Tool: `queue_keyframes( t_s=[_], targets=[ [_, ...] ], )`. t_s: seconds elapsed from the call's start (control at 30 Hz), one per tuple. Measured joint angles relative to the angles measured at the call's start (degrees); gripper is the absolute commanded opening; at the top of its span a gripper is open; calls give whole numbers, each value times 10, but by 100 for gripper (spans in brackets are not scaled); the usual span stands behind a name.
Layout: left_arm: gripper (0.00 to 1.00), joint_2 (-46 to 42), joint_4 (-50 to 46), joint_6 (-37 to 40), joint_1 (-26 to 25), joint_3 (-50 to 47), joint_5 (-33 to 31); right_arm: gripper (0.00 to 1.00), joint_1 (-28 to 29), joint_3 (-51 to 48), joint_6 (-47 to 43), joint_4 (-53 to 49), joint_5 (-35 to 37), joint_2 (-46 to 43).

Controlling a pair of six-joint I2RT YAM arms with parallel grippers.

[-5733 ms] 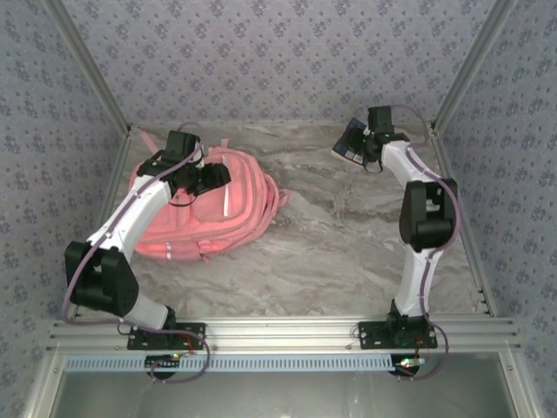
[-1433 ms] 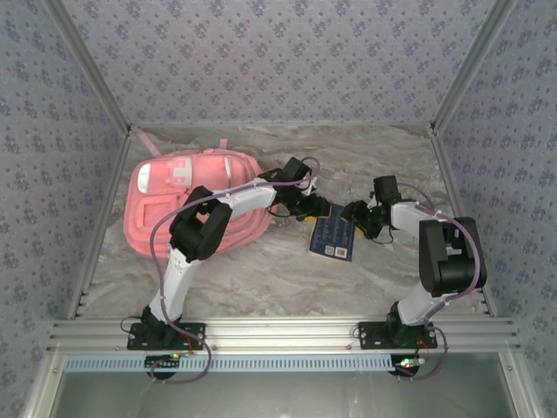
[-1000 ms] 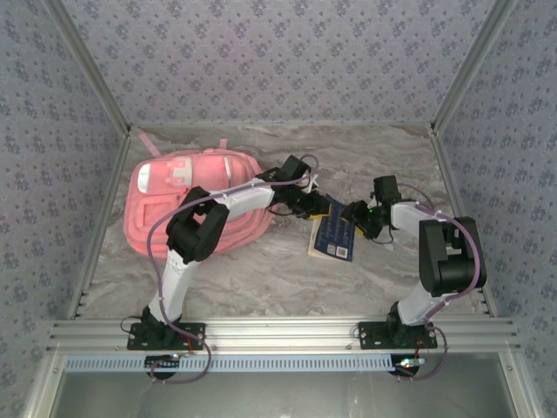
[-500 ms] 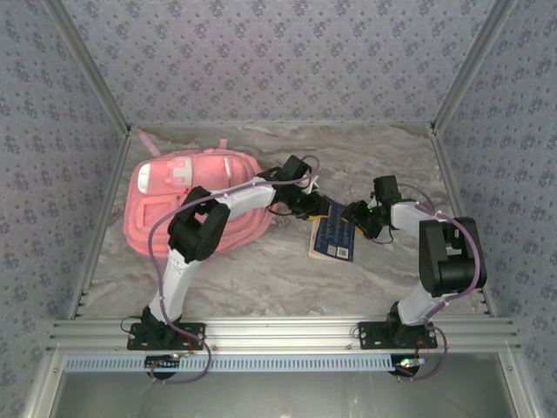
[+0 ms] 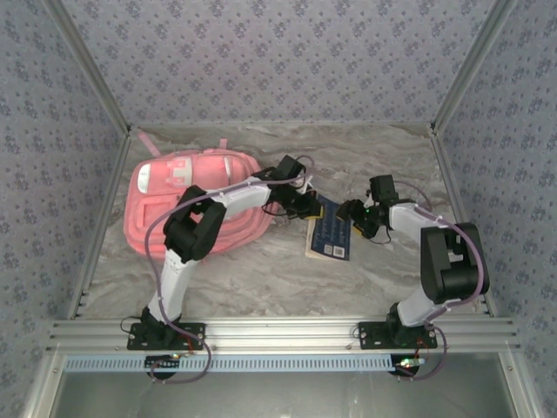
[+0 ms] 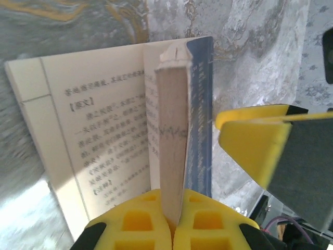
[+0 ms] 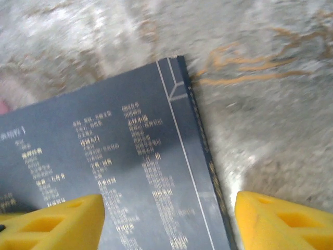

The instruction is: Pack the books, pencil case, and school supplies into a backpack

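A navy blue book (image 5: 330,233) lies on the marble table just right of the pink backpack (image 5: 187,198). My left gripper (image 5: 311,206) reaches over the backpack's right edge and is shut on the book's block of pages (image 6: 171,120). Beside that block the book gapes, showing a white printed page (image 6: 99,140). In the left wrist view its yellow jaws (image 6: 172,208) pinch the page block. My right gripper (image 5: 350,212) stands open at the book's right edge, its yellow fingers (image 7: 54,221) apart over the navy cover (image 7: 119,156).
Patterned walls and slanted aluminium posts (image 5: 97,91) close in the table (image 5: 261,274) on three sides. A metal rail (image 5: 278,331) runs along the near edge. In the left wrist view, a yellow finger of the right gripper (image 6: 255,138) hangs close to the book.
My left gripper has closed on the book's pages and drawn the book slightly left. My right gripper has opened wider and let go of the book's edge.
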Motion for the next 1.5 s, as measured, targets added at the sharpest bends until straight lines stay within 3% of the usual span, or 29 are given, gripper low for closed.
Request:
queue_keyframes(
  t_s=[0.13, 0.4, 0.6, 0.83, 1.1, 1.33, 1.4, 1.5],
  targets=[
    [0, -77, 46, -47, 33, -65, 3, 77, 6, 0, -9, -10, 10, -98],
    [0, -255, 182, -158, 87, -171, 1, 98, 6, -55, 45, 64, -22, -288],
    [0, -342, 232, -216, 103, -210, -9, 100, 18, -127, 140, 202, -69, -311],
    [0, -392, 270, -263, 103, -237, -31, 93, 86, -148, 229, 413, -92, -279],
    [0, -416, 294, -289, 103, -279, -65, 64, 168, -159, 298, 615, -61, -208],
    [0, -425, 303, -298, 99, -301, -85, 17, 191, -160, 310, 636, -12, -201],
    [12, -434, 292, -287, 97, -301, -94, 8, 191, -162, 312, 631, -8, -205],
    [46, -459, 245, -254, 93, -301, -110, 0, 188, -165, 312, 620, -12, -220]
  ],
)
